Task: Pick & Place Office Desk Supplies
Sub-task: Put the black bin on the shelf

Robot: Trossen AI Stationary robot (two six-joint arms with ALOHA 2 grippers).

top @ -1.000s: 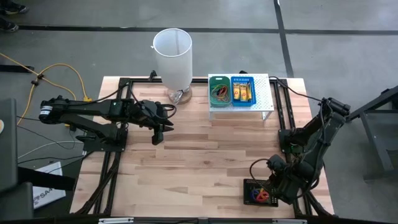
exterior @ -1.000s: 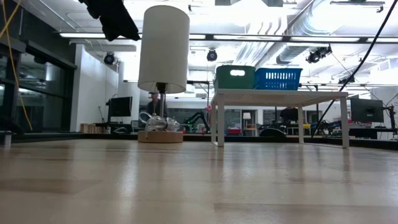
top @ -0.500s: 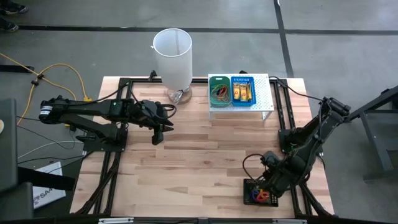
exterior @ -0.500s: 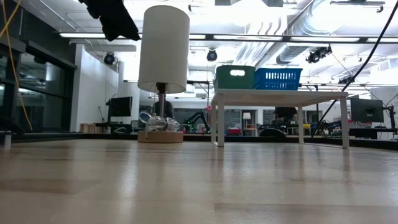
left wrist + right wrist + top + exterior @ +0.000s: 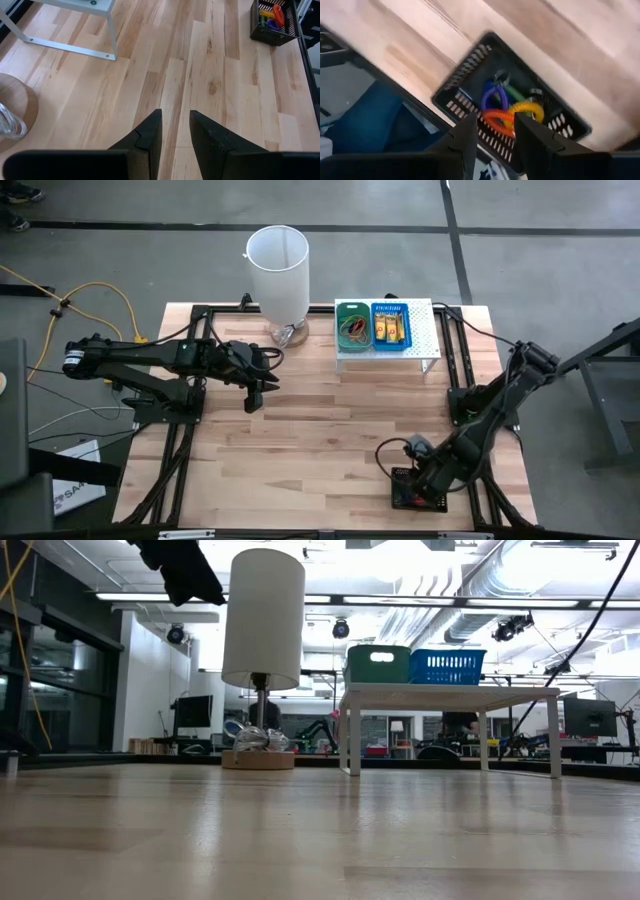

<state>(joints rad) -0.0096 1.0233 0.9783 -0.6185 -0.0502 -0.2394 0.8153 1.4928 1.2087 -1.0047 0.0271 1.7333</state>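
The right tool hangs over the black tray at the surface's front right corner, fingers slightly apart and empty; coiled bands lie inside. The left tool waits, open and empty, near the lamp.

From overhead the right gripper covers most of the black tray, so you can't see what's inside. The lamp base is cut off in the left wrist view, and the coil loops look smeared.
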